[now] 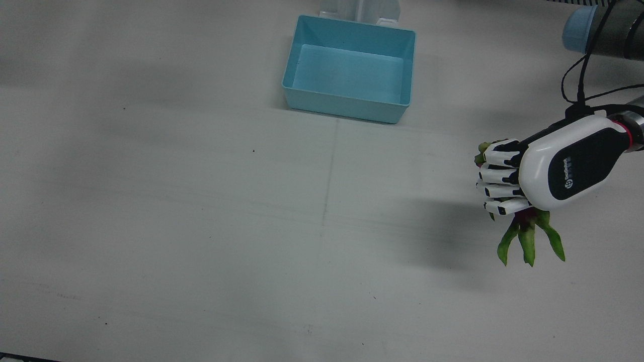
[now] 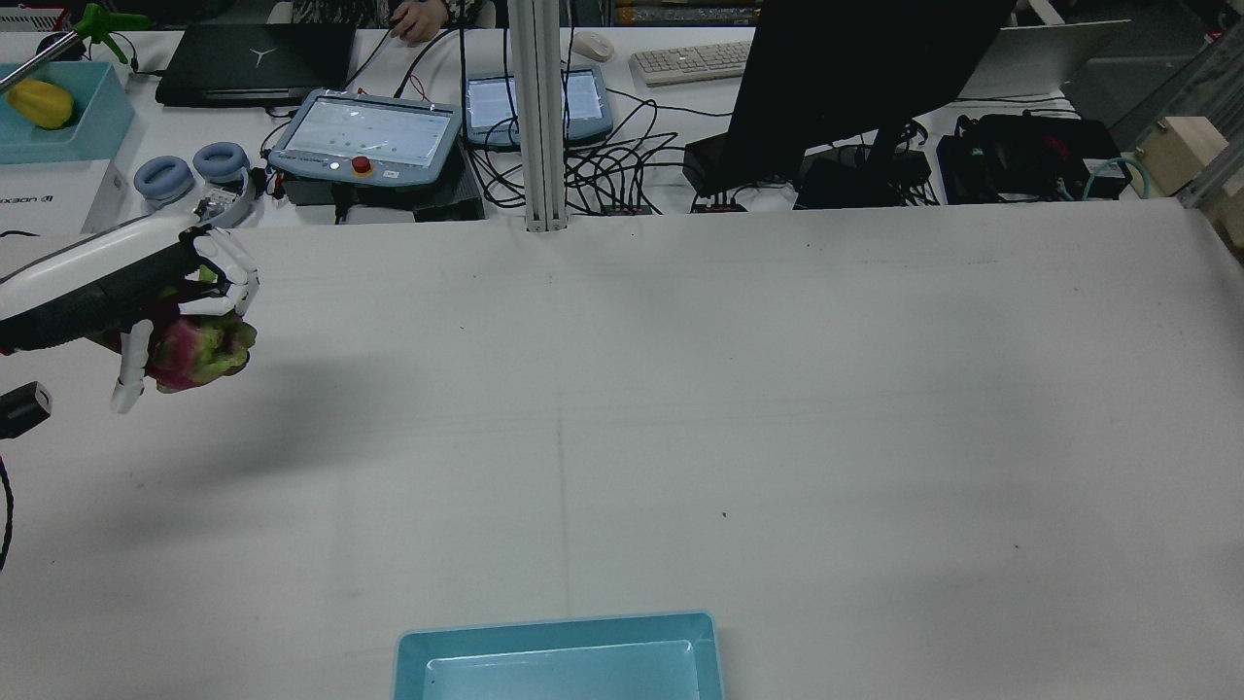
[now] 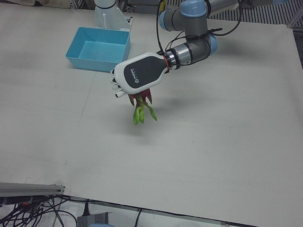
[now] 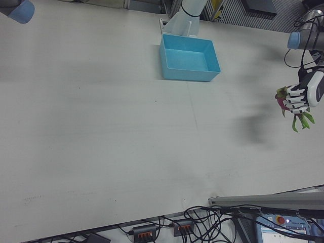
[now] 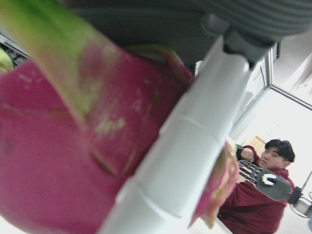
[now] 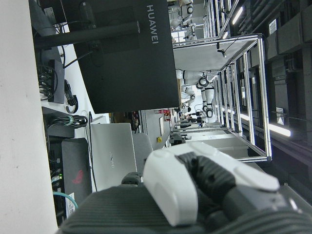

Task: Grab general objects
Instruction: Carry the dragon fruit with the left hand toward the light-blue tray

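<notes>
My left hand [image 1: 548, 173] is shut on a dragon fruit [image 1: 528, 236], pink with green leafy tips, and holds it above the table at the view's right. It shows in the rear view [image 2: 146, 292] with the fruit [image 2: 199, 352] under the fingers, in the left-front view [image 3: 137, 75] with the fruit [image 3: 141, 108] hanging below, and in the right-front view [image 4: 304, 96]. The left hand view is filled by the fruit [image 5: 58, 165] and one finger [image 5: 180, 161]. The right hand shows only in its own view [image 6: 204, 180], with fingers folded in and nothing seen in it.
A light blue bin [image 1: 349, 68] stands empty at the robot's side of the table; it also shows in the rear view [image 2: 559, 661], left-front view [image 3: 99, 47] and right-front view [image 4: 188, 58]. Monitors, cables and a teach pendant [image 2: 364, 131] lie beyond the table.
</notes>
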Motion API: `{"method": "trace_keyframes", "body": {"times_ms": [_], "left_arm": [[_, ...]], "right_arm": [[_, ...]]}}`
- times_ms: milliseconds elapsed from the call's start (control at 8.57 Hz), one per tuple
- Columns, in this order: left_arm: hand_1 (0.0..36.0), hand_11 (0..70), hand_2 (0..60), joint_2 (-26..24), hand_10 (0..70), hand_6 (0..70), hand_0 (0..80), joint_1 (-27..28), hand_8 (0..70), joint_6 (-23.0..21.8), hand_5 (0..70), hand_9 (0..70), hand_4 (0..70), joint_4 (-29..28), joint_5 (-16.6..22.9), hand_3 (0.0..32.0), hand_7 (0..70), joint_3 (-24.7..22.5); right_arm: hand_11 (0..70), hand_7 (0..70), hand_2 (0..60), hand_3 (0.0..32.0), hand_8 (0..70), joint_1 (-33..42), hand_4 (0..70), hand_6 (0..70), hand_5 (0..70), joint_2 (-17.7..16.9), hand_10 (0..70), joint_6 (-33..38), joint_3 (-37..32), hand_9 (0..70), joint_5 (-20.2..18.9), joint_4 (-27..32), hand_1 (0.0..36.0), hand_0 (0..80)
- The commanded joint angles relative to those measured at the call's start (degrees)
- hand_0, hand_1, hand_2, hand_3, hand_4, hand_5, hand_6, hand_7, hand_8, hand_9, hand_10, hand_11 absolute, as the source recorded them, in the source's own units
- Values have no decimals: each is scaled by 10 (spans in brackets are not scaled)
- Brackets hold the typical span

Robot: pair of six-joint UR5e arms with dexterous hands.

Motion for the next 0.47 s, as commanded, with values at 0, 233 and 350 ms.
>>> {"method": "trace_keyframes", "body": {"times_ms": [0,233,350], "left_arm": [[360,700,600,-5,700,700,800,89,700,-47,700,700,700,-62,3,0,700,-12],[360,700,600,-27,700,700,800,143,700,-60,700,700,700,-81,3,0,700,-11],[360,700,600,-45,700,700,800,175,700,-64,700,700,700,-83,3,0,700,-11]], "right_arm": [[0,0,0,0,0,1,0,0,0,0,0,0,0,0,0,0,0,0],[0,0,0,0,0,1,0,0,0,1,0,0,0,0,0,0,0,0],[0,0,0,0,0,0,0,0,0,1,0,0,0,0,0,0,0,0]]}}
